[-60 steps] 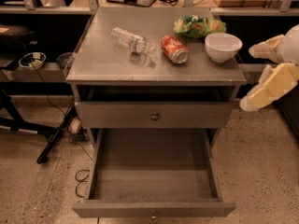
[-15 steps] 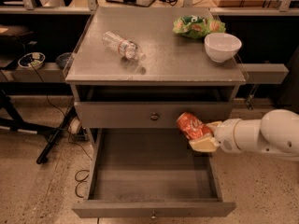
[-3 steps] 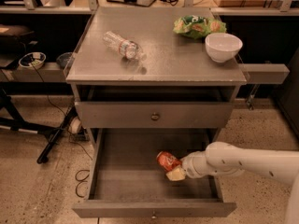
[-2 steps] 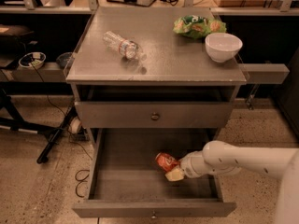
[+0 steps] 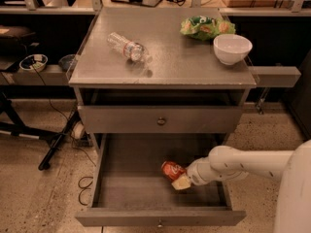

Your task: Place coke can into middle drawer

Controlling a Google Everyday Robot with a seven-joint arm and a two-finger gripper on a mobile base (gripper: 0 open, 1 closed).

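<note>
Down inside the open middle drawer [image 5: 130, 184], the end effector [image 5: 179, 178] held the coke can [image 5: 171, 169], its fingers closed on the can's lower end. The can sat tilted, right of the drawer's centre and nearer the front than the back. Whether it touched the drawer floor could not be told. The white arm [image 5: 243, 164] reached in from the right, crossing over the drawer's right wall. Nothing else lay in the drawer, and nothing stood between the can and the grey floor to its left.

Above, the upper drawer [image 5: 160, 119] was shut, its small round knob [image 5: 161, 121] centred on the front. A gap showed between that drawer and the top.

On the grey surface [image 5: 180, 64] a clear water bottle [image 5: 126, 46] lay on its side toward the left rear. A green chip bag [image 5: 206, 27] lay at the right rear. A white bowl [image 5: 232, 48] stood just in front of the bag, near the right edge. The bottle lay well apart from the other two.

Around the cabinet the floor [image 5: 39, 193] was speckled tan. Black stand legs [image 5: 53, 144] and a loose cable [image 5: 85, 181] lay on it to the left. A low shelf [image 5: 29, 74] at the left carried a small dish [image 5: 33, 62], and dark shelving ran behind the cabinet.
</note>
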